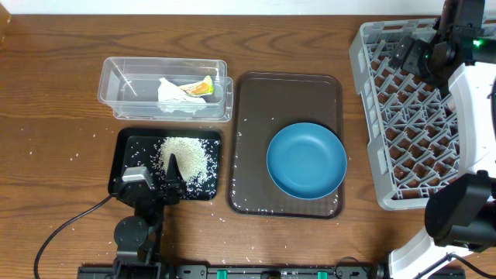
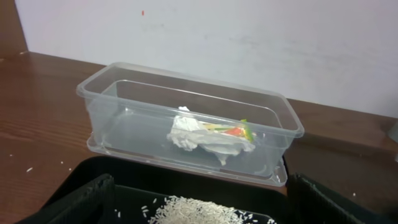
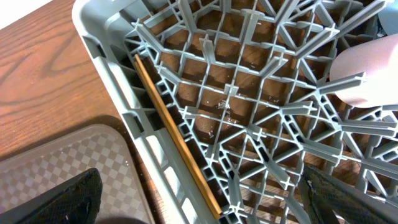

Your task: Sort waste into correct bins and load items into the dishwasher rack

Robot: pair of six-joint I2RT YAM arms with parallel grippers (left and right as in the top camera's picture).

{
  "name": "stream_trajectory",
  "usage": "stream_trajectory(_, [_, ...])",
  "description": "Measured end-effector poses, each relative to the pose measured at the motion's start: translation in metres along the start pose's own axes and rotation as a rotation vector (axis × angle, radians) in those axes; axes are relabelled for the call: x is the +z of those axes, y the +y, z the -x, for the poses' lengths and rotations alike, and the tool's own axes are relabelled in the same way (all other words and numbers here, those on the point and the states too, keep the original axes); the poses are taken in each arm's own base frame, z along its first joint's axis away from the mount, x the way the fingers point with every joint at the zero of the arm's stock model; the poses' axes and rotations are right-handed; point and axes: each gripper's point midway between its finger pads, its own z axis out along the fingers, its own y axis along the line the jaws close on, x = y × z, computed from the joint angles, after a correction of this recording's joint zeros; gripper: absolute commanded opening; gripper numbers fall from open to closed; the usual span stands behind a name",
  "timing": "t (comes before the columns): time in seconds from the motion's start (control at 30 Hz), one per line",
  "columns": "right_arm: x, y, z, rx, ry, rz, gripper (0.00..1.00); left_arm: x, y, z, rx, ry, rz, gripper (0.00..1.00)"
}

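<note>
White rice (image 1: pixel 186 157) lies heaped in the black tray (image 1: pixel 128 151), and its far part (image 2: pixel 199 211) shows in the left wrist view. My left gripper (image 1: pixel 172 174) (image 2: pixel 200 183) hangs open over the heap's near edge, holding nothing. Behind it, the clear tub (image 1: pixel 124 85) (image 2: pixel 124 93) contains crumpled tissue (image 2: pixel 193 138) and the colourful wrapper (image 2: pixel 233 130). The light-blue bowl (image 1: pixel 306 160) rests on the brown tray (image 1: pixel 256 101). Over the grey rack (image 1: pixel 403 139) (image 3: pixel 112 68) my right gripper (image 3: pixel 200 177) is open and empty. A wooden chopstick (image 3: pixel 174 130) lies along the rack's wall. A pale pink rounded item (image 3: pixel 367 74) sits in the rack.
Loose rice grains are scattered on the wooden table (image 1: pixel 54 139) around the black tray and along the brown tray's near edge. My right arm (image 1: pixel 473 116) stretches over the rack's right side and hides part of it. A wall rises behind the tub.
</note>
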Motion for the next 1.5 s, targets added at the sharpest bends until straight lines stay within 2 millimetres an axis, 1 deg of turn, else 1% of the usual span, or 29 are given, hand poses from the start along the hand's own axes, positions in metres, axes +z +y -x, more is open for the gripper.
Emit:
stream_trajectory(1.33, [-0.001,0.0,0.0,0.0,-0.001,0.0,0.99,0.001,0.0,-0.002,0.001,0.01,-0.002,0.9])
stream_trajectory(1.43, [-0.01,0.001,0.003,0.0,-0.022,0.007,0.99,0.001,0.0,-0.002,0.001,0.01,-0.002,0.9])
stream_trajectory(1.47, [-0.017,0.002,0.005,0.0,-0.037,0.013,0.99,0.001,0.0,-0.002,0.001,0.01,-0.002,0.9])
stream_trajectory(1.5, [-0.03,0.003,0.008,-0.001,-0.064,0.023,0.99,0.001,0.0,-0.002,0.001,0.011,-0.002,0.9])
